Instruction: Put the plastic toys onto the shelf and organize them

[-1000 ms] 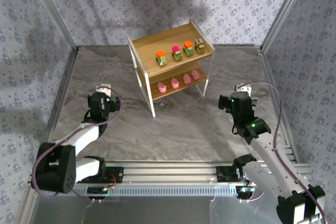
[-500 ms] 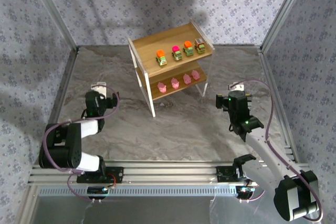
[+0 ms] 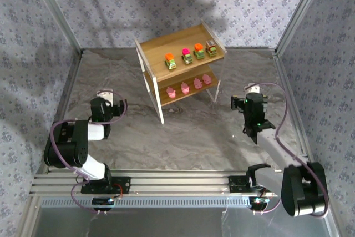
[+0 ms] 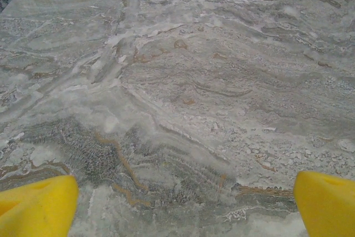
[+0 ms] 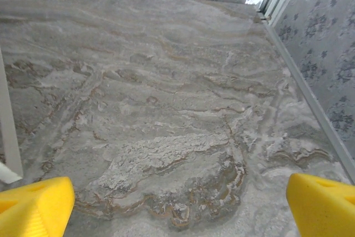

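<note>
- Left gripper (image 3: 107,94): jaws wide apart. In the left wrist view (image 4: 183,203) the 2 yellow fingers (image 4: 39,206) sit at opposite bottom corners, with bare table between them. It holds nothing, and I cannot tell whether the tips touch the surface.
- Right gripper (image 3: 253,89): same picture. In the right wrist view (image 5: 178,203) the yellow fingers (image 5: 324,206) are spread to the frame edges, with nothing between them and nothing gripped.
- The right wrist view also shows a white upright (image 5: 8,131) at the left edge, apart from the fingers.
- Shelf (image 3: 155,53) stands at the far centre of the marble-look table (image 3: 183,131), well apart from both grippers. The left gripper is off to its near-left, the right gripper to its near-right.
- Top tier: 4 yellow-green trucks in 1 row, left to right:
  - orange-top truck (image 3: 170,60)
  - magenta-top truck (image 3: 187,56)
  - second orange-top truck (image 3: 199,51)
  - brown-top truck (image 3: 211,48)
- Lower tier: 4 pink figures in 1 row following the same diagonal:
  - first pink figure (image 3: 171,92)
  - second pink figure (image 3: 184,87)
  - third pink figure (image 3: 196,83)
  - fourth pink figure (image 3: 207,79)
- All 8 toys are on the shelf, sorted by type with 1 type per tier.
- Both arms are folded back low toward their bases, with the grippers pointing toward the far side.
</note>
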Robot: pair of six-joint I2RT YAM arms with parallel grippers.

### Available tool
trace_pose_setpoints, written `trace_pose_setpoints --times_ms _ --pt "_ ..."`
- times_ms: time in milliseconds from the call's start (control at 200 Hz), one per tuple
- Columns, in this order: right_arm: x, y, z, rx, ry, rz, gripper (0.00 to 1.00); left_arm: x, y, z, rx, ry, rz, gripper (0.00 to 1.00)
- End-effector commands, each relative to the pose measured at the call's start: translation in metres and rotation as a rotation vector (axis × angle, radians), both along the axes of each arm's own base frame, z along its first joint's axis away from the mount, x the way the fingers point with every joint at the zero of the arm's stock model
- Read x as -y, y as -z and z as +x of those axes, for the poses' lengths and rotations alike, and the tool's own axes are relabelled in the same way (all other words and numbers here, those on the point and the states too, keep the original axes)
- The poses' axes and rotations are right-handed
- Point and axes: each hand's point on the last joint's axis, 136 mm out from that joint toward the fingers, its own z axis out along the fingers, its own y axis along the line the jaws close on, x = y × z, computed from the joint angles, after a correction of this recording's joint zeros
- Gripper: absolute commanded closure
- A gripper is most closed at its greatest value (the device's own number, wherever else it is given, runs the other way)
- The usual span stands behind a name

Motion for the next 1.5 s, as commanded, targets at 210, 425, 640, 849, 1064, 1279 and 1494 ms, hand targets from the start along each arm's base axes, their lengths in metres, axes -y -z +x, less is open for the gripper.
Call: trace_pose_setpoints --times_ms 210,425,640,849,1064,1279,1494 --pt "-0.006 0.032 0.034 0.022 -0.072 -0.053 0.01 -0.005 -0.016 0.012 0.051 -0.029 -0.019 0.0" --pt "-0.002 0.039 0.038 0.036 -0.104 0.004 0.03 -0.005 -0.016 0.013 0.052 -0.03 -0.017 0.01" --pt "0.015 0.054 0.04 0.043 -0.076 0.116 0.03 -0.005 -0.016 0.013 0.052 -0.03 -0.018 0.0" --pt "0.014 0.059 0.043 0.022 -0.095 0.133 0.0 -0.005 -0.016 0.013 0.052 -0.029 -0.018 0.0" --pt "0.014 0.059 0.042 0.02 -0.097 0.135 0.0 -0.005 -0.016 0.013 0.051 -0.029 -0.02 0.0" --pt "0.013 0.059 0.043 0.021 -0.097 0.135 0.0 -0.005 -0.016 0.012 0.051 -0.028 -0.019 0.0" --pt "0.018 0.064 0.04 0.043 -0.078 0.141 0.0 -0.005 -0.017 0.013 0.055 -0.029 -0.018 0.0"
